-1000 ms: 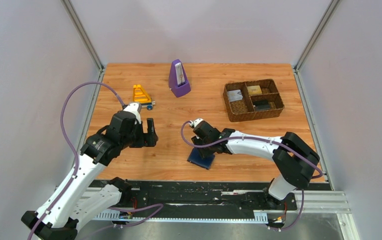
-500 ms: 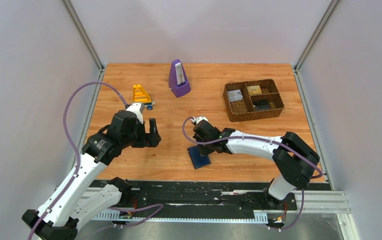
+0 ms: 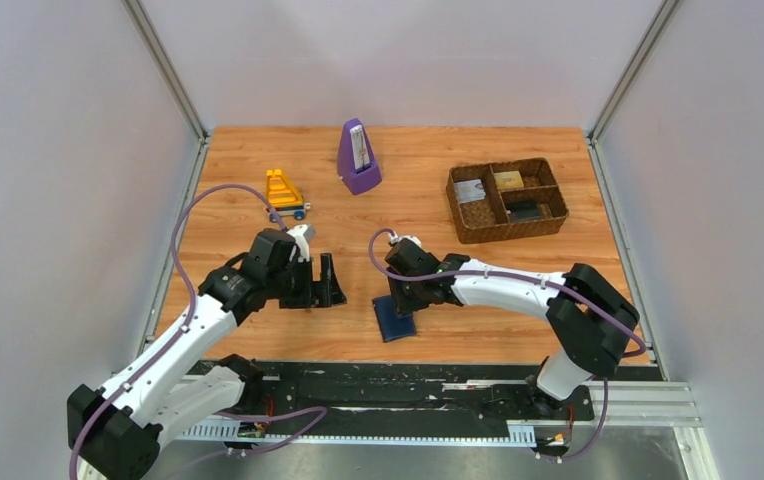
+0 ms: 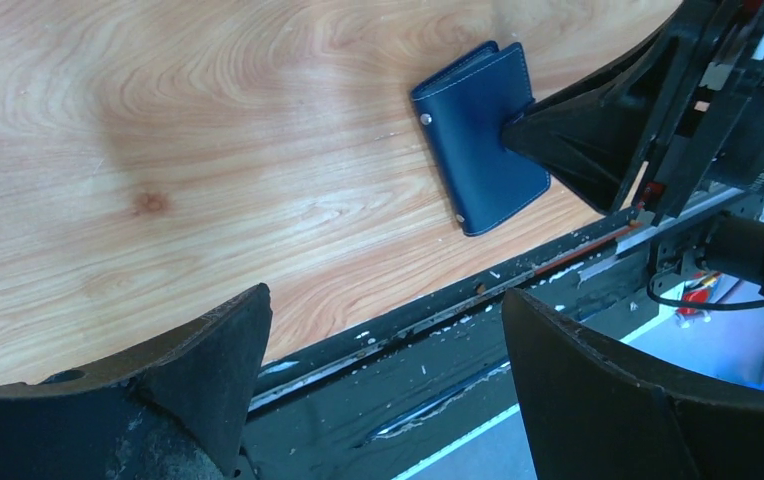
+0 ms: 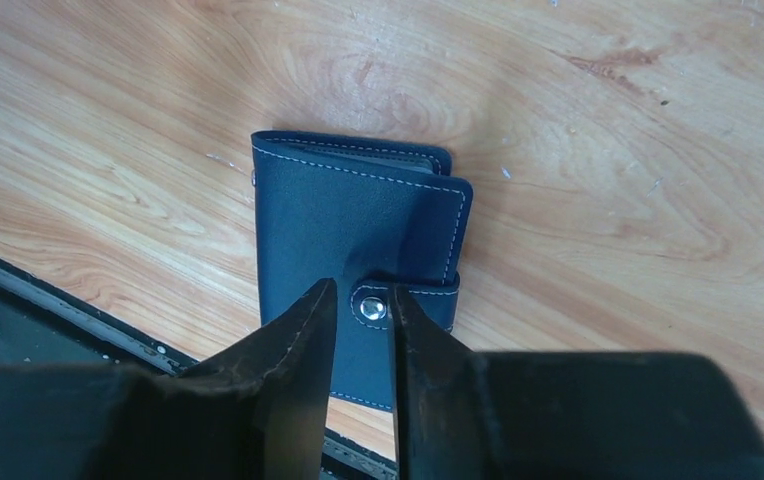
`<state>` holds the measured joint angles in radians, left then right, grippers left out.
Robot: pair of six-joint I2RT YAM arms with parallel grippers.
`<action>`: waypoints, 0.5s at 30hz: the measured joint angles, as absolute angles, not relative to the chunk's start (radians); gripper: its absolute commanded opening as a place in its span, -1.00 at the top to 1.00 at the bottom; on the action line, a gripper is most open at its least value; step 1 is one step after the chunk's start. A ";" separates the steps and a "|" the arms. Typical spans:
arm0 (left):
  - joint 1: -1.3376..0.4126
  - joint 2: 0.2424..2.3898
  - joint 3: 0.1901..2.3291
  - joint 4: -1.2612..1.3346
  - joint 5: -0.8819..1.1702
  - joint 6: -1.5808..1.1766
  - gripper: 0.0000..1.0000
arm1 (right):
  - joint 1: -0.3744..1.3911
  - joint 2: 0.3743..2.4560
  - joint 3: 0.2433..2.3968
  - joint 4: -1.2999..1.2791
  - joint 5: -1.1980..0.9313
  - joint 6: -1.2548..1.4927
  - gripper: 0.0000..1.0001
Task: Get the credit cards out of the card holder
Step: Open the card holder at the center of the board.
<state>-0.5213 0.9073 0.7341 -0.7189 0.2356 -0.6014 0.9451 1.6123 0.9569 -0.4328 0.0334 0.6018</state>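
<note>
**Closed holder with the right gripper at its snap tab**

The holder (image 5: 348, 220) is laid flat on the table (image 3: 418, 200) with its dark blue cover up. White stitching is seen along its edges, and its snap tab is fastened over the cover. It is placed close to the table's near edge, just beside the black rail (image 3: 408, 380), between the two arms.

The right gripper (image 5: 363, 305) is set down on the holder at the tab. Its fingers are drawn almost together, and the snap tab is lying flat beneath the narrow gap between them.

The left gripper (image 4: 383, 310) is held to the left of the holder, apart from it and turned toward it. Its fingers are spread wide, and nothing is held between them.

Farther back, a purple metronome (image 3: 358, 158) is stood upright near the table's far edge, and a yellow toy (image 3: 283, 190) is placed to its left. At the far right a brown woven basket (image 3: 453, 200) is set, with a whitish card (image 3: 470, 190) lying in its left compartment and a tan card (image 3: 508, 180) in a far one.
</note>
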 measured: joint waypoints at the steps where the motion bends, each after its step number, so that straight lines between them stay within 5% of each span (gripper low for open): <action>1: -0.521 0.904 0.734 -0.713 0.236 -0.602 -0.86 | 0.947 1.612 0.960 -0.438 0.034 0.608 0.37; 15: -0.521 0.874 0.734 -0.698 0.234 -0.620 -0.86 | 1.031 1.724 1.095 -0.572 0.192 0.659 0.18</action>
<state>-0.5213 0.8738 0.7338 -0.6975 0.2344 -0.6197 1.0309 1.7237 1.0946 -0.5724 0.1925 0.6590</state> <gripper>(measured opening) 0.934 0.418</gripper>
